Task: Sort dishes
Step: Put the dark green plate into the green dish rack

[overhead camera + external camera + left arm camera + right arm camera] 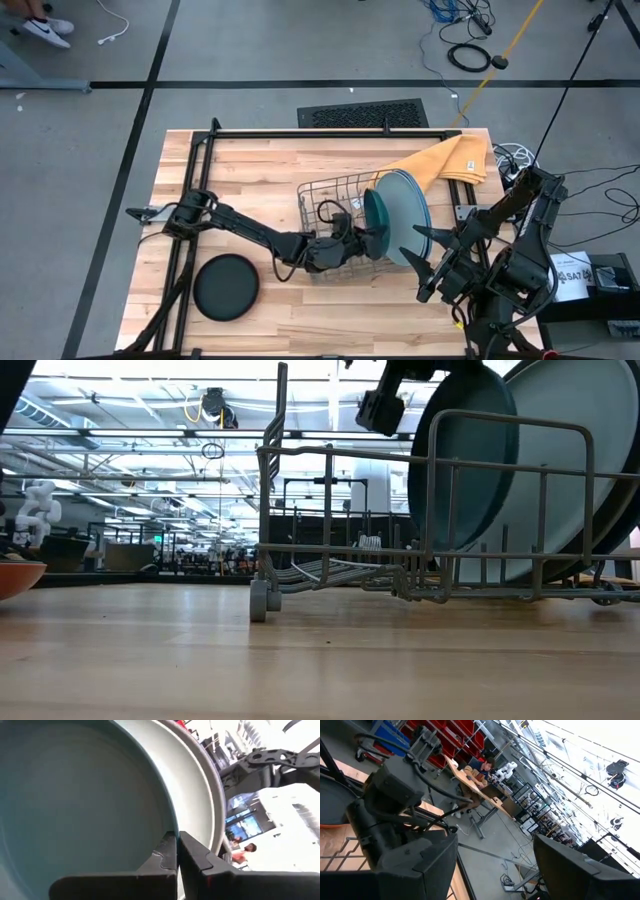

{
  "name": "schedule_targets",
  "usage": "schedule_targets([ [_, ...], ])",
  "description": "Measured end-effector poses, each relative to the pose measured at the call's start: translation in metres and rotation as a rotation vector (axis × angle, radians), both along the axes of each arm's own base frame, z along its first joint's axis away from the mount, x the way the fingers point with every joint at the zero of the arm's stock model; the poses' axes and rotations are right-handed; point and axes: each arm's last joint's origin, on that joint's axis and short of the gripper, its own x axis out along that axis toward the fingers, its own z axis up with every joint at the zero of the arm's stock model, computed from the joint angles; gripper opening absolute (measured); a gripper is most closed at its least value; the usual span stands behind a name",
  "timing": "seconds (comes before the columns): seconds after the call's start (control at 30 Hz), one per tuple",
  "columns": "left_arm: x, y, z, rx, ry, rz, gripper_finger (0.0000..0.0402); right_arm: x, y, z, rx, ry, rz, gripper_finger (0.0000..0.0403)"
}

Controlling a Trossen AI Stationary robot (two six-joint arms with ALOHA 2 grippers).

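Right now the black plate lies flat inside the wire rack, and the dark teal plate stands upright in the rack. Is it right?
Not quite. The black plate lies flat on the table, outside the wire rack, as the high view shows. The dark teal plate does stand upright in the rack.
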Motion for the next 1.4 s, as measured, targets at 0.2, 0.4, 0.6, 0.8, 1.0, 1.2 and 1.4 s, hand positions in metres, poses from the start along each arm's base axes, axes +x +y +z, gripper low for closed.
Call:
schedule_targets([
  [0.2, 0.005, -0.001, -0.009, -0.011, -0.034, -0.009, 0.0000, 0.000, 0.000, 0.000, 0.000, 0.000, 0.000, 0.0253],
  [0.4, 0.012, -0.004, -0.028, -0.051, -0.043, -0.011, 0.0000, 0.000, 0.000, 0.000, 0.000, 0.000, 0.000, 0.0253],
  [0.6, 0.014, -0.004, -0.033, -0.058, -0.060, -0.012, 0.0000, 0.000, 0.000, 0.000, 0.000, 0.000, 0.000, 0.0253],
  [0.8, 0.014, -0.004, -0.034, -0.056, -0.048, -0.004, 0.0025, 0.000, 0.000, 0.000, 0.001, 0.000, 0.000, 0.0253],
  [1.0, 0.014, -0.004, -0.034, -0.057, -0.047, -0.004, 0.0082, 0.000, 0.000, 0.000, 0.000, 0.000, 0.000, 0.0253],
  [1.2, 0.014, -0.004, -0.034, -0.059, -0.048, -0.015, 0.0139, 0.000, 0.000, 0.000, 0.000, 0.000, 0.000, 0.0253],
  [1.4, 0.015, -0.004, -0.033, -0.060, -0.057, -0.047, 0.0155, 0.000, 0.000, 0.000, 0.001, 0.000, 0.000, 0.0253],
])
